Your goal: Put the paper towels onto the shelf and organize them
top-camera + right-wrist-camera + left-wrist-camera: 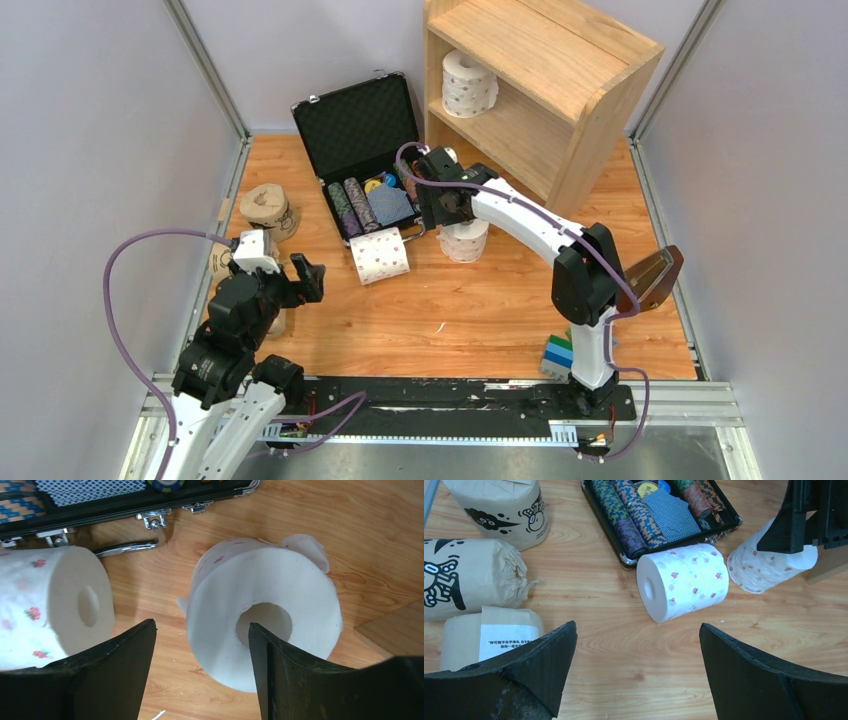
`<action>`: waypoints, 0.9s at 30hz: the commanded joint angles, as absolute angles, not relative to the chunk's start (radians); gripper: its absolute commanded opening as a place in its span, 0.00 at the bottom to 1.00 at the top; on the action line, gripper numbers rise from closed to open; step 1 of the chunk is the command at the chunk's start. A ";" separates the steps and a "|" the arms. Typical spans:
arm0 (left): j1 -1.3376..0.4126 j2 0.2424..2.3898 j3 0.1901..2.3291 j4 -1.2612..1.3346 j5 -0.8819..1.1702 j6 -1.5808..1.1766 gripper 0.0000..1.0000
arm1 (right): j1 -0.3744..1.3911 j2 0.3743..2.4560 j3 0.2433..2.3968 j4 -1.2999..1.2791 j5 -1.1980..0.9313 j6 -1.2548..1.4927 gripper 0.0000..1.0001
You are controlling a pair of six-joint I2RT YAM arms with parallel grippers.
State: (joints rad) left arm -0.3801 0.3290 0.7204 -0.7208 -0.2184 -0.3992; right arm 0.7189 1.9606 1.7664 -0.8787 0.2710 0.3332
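Observation:
The shelf (545, 75) stands at the back right with one dotted white roll (468, 82) on its inner board. A second white roll (465, 242) stands upright on the floor in front of it. My right gripper (200, 630) hangs open just over that roll (260, 615), one finger above its core hole and the other outside its wall. A third white roll (684, 582) lies on its side by the case. Three tan-wrapped rolls (499, 510) (469, 577) (489, 637) sit at the left. My left gripper (638, 627) is wide open over bare floor, holding nothing.
An open black case (360, 130) with striped chip rows and cards lies between the tan rolls and the shelf. A brown angled object (655, 275) and coloured blocks (558, 352) sit near the right arm's base. Walls close in both sides.

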 commanded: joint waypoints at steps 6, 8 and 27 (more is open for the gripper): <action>-0.383 0.337 0.715 -0.690 -0.219 -0.408 1.00 | 0.706 2.020 1.815 -0.893 0.272 0.371 0.63; -0.383 0.339 0.714 -0.690 -0.218 -0.408 1.00 | 0.706 2.034 1.818 -0.892 0.279 0.363 0.58; -0.383 0.347 0.713 -0.692 -0.233 -0.411 1.00 | 0.742 1.857 2.061 -1.004 0.353 0.178 0.22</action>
